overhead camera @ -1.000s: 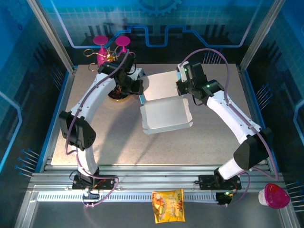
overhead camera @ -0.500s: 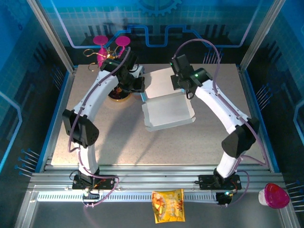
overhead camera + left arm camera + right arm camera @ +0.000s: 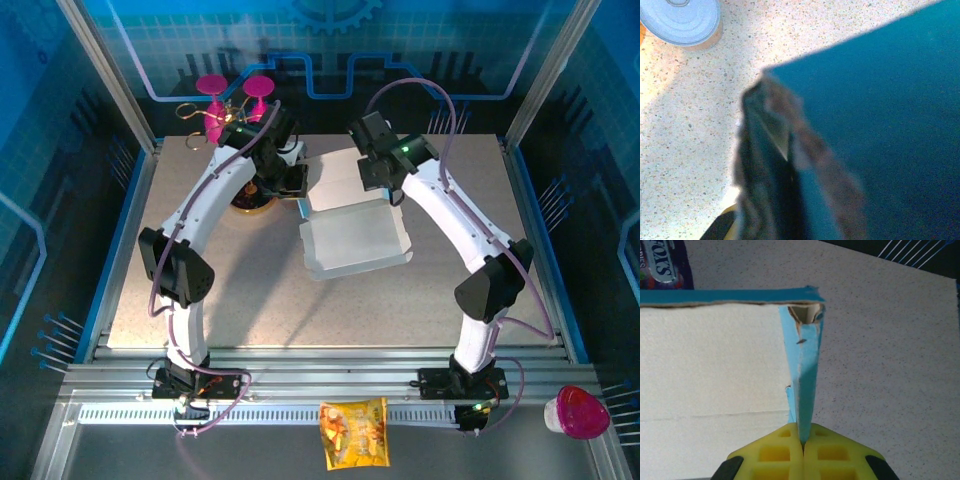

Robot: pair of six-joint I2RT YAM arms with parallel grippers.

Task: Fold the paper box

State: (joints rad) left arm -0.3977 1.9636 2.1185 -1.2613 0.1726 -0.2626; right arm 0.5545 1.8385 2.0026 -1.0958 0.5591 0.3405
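The speckled table (image 3: 228,298) takes up most of the overhead view, with glass walls around it. The left arm (image 3: 205,205) and the right arm (image 3: 450,215) both arch in toward the far middle of the table.

The paper box (image 3: 352,240) lies between them, at the middle of the table and slightly toward the far side. Its near part is a shallow open tray with low raised walls and a pale inside. A flat pale panel stretches away from it toward the back.

The left gripper (image 3: 296,182) is at the left edge of that far panel. In the left wrist view its yellow fingers (image 3: 770,165) are mostly hidden, but they are closed, with blue cardboard pinched between them. The right gripper (image 3: 802,442) is at the right side of the box. Its yellow fingertips are pressed tight together on a thin upright blue wall, just beside the whitish inner face.

A round tin (image 3: 682,20) with a silvery lid sits on the table under the left arm, near the box. A purple packet (image 3: 662,262) lies just beyond the box's far wall. An orange snack packet (image 3: 352,432) rests on the front rail, well apart from the box. A pink-lidded cup (image 3: 578,412) stands at the front right corner, and two pink goblets (image 3: 212,88) stand at the back left.
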